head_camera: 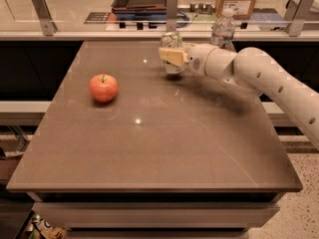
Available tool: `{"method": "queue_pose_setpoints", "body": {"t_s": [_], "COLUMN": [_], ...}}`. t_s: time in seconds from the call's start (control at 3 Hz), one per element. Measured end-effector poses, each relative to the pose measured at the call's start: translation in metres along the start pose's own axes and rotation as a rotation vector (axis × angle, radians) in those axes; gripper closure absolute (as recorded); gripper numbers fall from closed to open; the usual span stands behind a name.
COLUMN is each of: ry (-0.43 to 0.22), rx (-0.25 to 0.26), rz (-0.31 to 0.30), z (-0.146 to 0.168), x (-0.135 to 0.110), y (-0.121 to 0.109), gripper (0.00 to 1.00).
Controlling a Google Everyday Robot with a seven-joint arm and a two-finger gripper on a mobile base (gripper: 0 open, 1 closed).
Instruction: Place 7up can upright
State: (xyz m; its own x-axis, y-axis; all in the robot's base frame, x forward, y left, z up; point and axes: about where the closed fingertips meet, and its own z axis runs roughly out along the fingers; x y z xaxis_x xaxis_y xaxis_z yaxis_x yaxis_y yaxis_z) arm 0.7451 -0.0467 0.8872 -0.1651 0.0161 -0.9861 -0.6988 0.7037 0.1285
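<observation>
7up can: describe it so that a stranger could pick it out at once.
On the brown table, look at the far edge, near its middle, where the white arm's gripper clasps the 7up can. It is the small, shiny metal can, shorter than the clear water bottle beside it.

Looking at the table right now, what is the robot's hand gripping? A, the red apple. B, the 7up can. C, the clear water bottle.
B: the hand is near the far edge of the table, closed on the upright 7up can, while the apple lies well apart from it.
</observation>
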Motion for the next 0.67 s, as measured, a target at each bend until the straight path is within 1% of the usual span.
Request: {"method": "queue_pose_setpoints", "body": {"t_s": [0.33, 0.67], "ry": [-0.110, -0.182], "rx": [0.008, 0.001], "rz": [-0.019, -0.032], "z": [-0.0045, -0.0052], "x": [-0.0057, -0.0085], "y": [-0.0035, -0.0009], "gripper": [1.00, 1.00]}}
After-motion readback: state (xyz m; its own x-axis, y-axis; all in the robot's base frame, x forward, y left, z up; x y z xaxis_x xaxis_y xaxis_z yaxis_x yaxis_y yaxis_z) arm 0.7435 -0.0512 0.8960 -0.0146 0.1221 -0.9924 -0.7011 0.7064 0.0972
